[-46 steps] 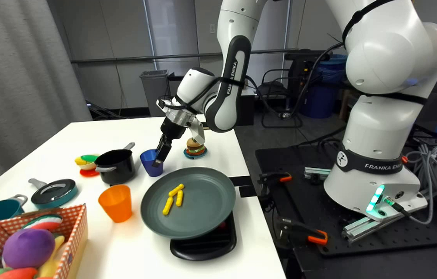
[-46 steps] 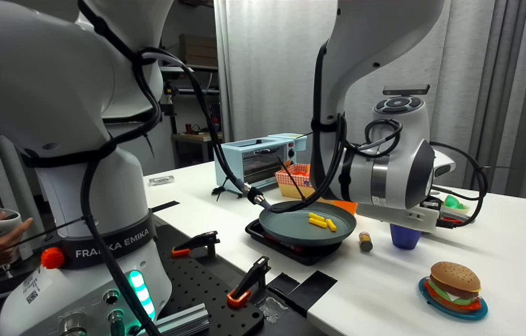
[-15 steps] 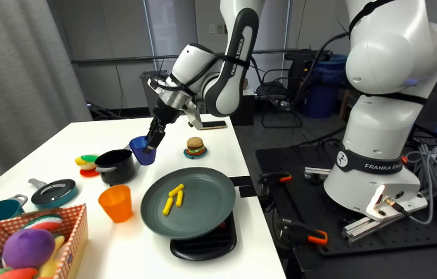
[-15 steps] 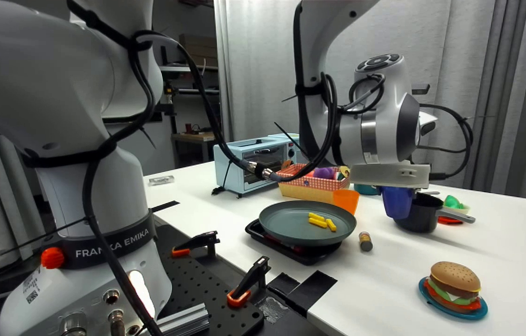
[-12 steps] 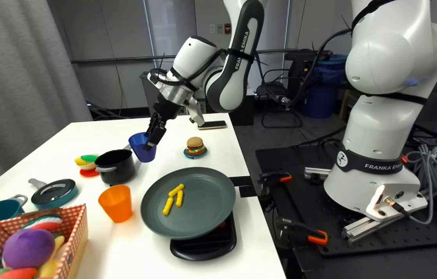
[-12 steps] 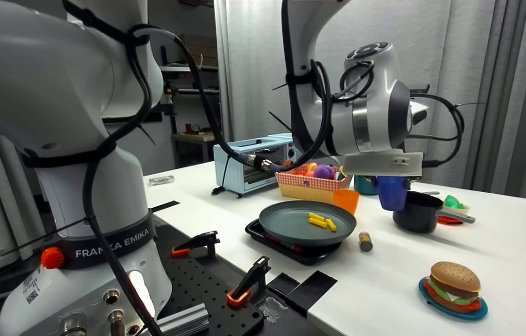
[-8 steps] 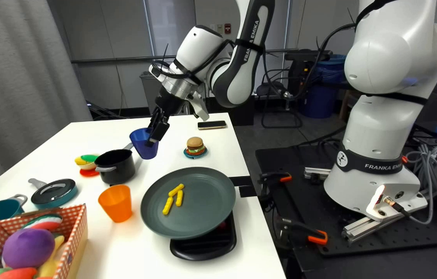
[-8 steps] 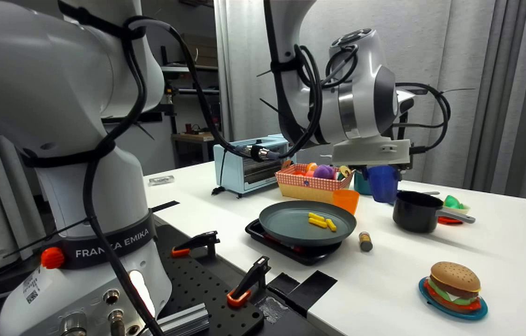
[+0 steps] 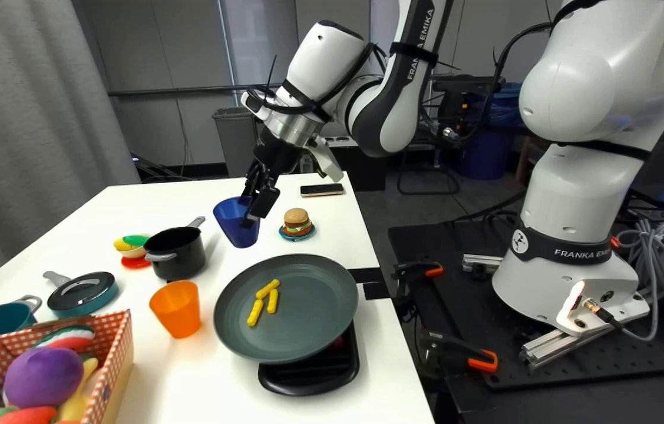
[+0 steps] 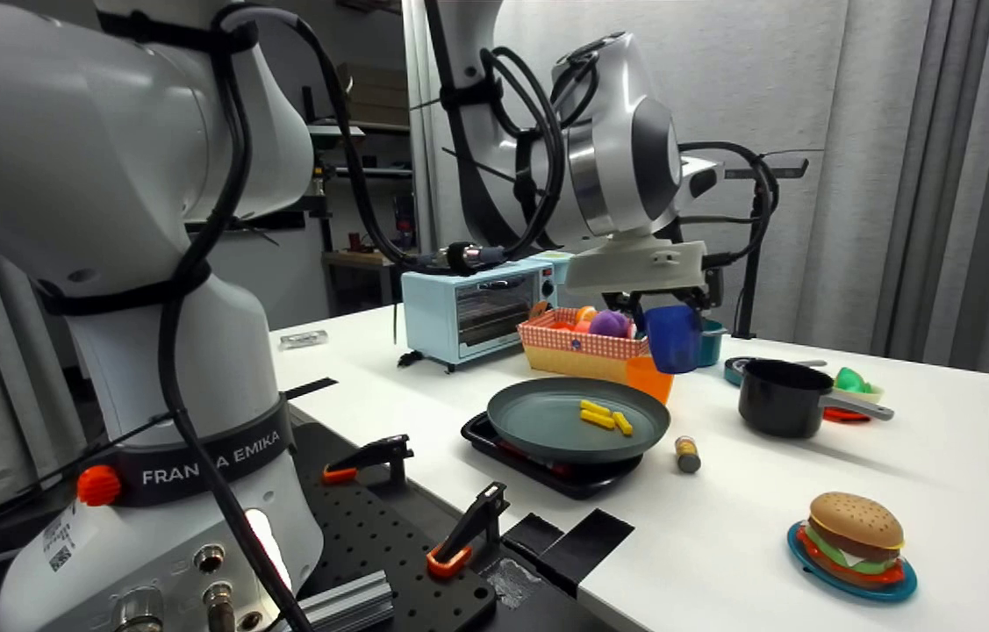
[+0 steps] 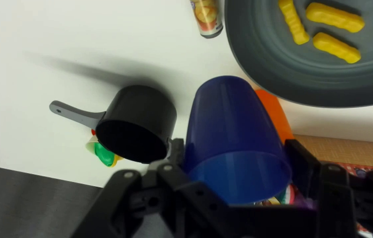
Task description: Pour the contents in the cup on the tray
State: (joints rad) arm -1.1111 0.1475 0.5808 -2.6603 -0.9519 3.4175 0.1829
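Observation:
The blue cup (image 9: 230, 221) is held in the air, slightly tilted, beyond the tray's far edge in an exterior view. It also shows in an exterior view (image 10: 674, 341) and in the wrist view (image 11: 229, 122). My gripper (image 9: 254, 213) is shut on the cup, with a finger on either side of it in the wrist view (image 11: 234, 147). The visible part of the cup's inside shows only blue wall; its bottom is hidden. Three yellow pieces (image 9: 272, 300) lie on the grey-green tray (image 9: 317, 318). The pieces (image 11: 335, 48) and tray (image 11: 272, 72) show in the wrist view too.
The tray rests on a black stand (image 9: 314, 380). Near it stand an orange cup (image 9: 177, 309), a black pot (image 9: 175, 253), a small can (image 10: 687, 454) and a toy burger (image 9: 296, 222). A basket (image 9: 122, 359) and a toaster oven (image 10: 433, 316) stand farther off.
The gripper has lifted the blue cup off the table. In the last half second the cup moves closer to the tray, away from the black pot. The yellow pieces and tray stay put.

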